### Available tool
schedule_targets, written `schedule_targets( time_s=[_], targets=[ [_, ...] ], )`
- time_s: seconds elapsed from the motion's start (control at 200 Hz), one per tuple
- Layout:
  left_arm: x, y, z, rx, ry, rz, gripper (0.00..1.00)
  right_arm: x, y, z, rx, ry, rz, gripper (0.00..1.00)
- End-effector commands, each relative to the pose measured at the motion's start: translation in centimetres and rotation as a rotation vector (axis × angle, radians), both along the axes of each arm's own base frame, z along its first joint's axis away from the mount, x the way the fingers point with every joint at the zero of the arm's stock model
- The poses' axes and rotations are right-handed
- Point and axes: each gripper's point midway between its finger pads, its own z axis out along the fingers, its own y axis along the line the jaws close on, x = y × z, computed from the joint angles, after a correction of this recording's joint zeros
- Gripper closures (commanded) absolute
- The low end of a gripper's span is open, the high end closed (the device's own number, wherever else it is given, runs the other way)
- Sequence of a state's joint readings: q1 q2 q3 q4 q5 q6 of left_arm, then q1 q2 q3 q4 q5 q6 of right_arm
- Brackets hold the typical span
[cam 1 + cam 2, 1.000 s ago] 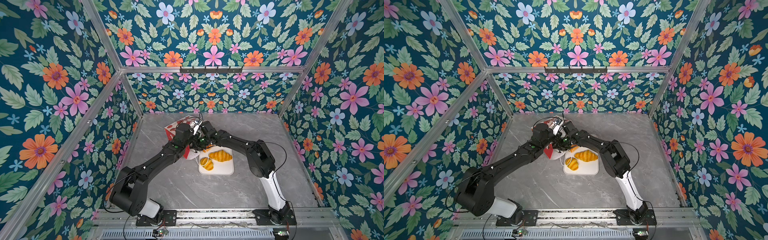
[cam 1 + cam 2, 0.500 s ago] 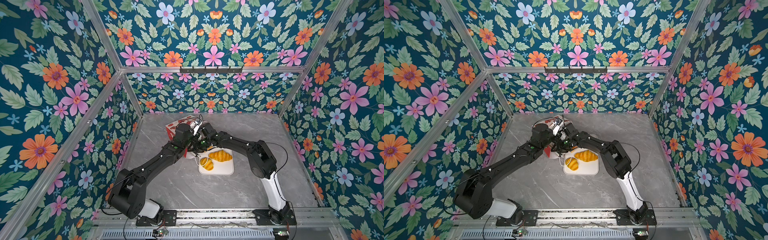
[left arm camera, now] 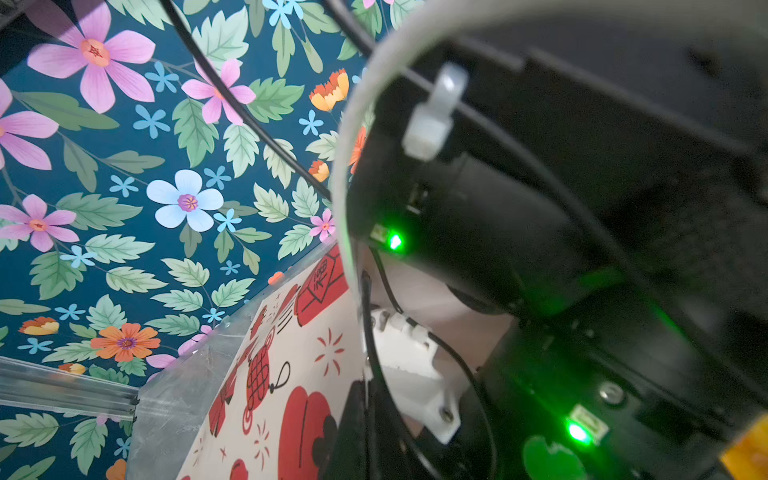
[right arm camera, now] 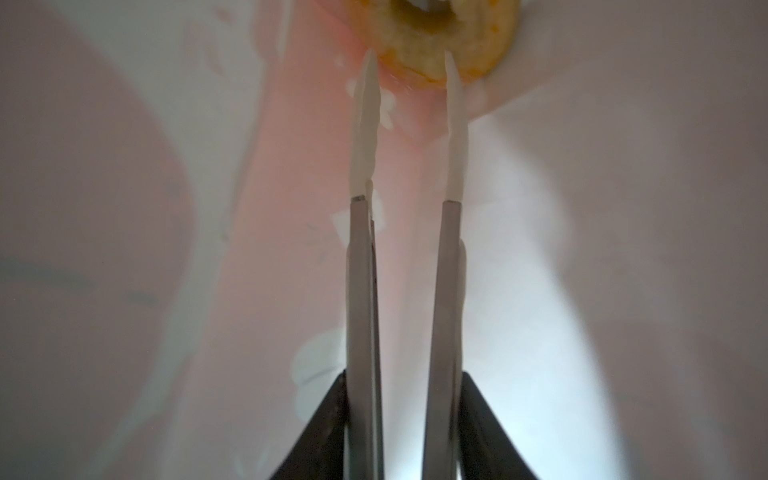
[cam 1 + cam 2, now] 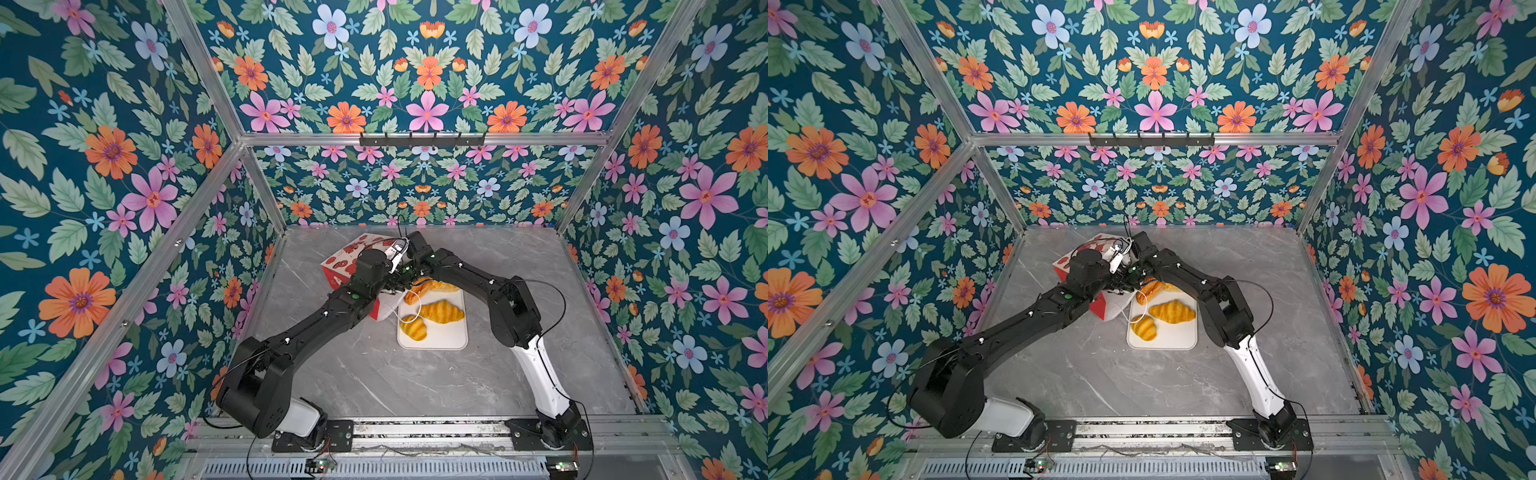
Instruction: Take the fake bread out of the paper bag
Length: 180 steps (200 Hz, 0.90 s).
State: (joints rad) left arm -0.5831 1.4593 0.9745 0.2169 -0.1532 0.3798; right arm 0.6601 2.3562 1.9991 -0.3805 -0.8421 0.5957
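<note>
The left arm (image 5: 1038, 311) and right arm (image 5: 1187, 278) met at the paper bag (image 5: 1064, 264), hiding their jaws. Just beside the jaws lay the white tray (image 5: 1177, 338): long ridged roll (image 5: 1152, 287) nearest them, croissant (image 5: 1172, 311) farther, ridged bun (image 5: 1144, 327) farthest.

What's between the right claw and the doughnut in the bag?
Nothing: in the right wrist view the right claw is right at the ring doughnut, with paper bag lining all around.
</note>
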Motion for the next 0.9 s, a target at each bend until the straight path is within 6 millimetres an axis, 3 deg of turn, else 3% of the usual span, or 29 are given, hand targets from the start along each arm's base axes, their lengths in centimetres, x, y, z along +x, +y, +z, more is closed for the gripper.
schedule_targets(
  time_s=[0.0, 0.135, 0.475, 0.745, 0.895],
  targets=[
    [0.7, 0.4, 0.7, 0.004, -0.048, 0.04, 1.0, -1.0, -0.2, 1.1, 0.031, -0.002, 0.042, 0.61],
    [1.5, 0.7, 0.3, 0.011, -0.049, 0.076, 1.0, -1.7, -0.7, 0.9, 0.026, 0.011, 0.046, 0.61],
    [3.3, 1.2, -0.6, -0.004, -0.056, 0.138, 1.0, -3.0, -1.2, -1.8, 0.023, 0.083, 0.044, 0.6],
    [3.9, 1.8, -1.4, -0.004, -0.051, 0.15, 1.0, -1.6, 0.0, -0.8, 0.03, 0.069, 0.049, 0.6],
    [4.0, 2.6, -1.2, -0.021, -0.052, 0.161, 1.0, -1.6, -0.7, -0.7, 0.015, 0.056, 0.035, 0.61]
  ],
)
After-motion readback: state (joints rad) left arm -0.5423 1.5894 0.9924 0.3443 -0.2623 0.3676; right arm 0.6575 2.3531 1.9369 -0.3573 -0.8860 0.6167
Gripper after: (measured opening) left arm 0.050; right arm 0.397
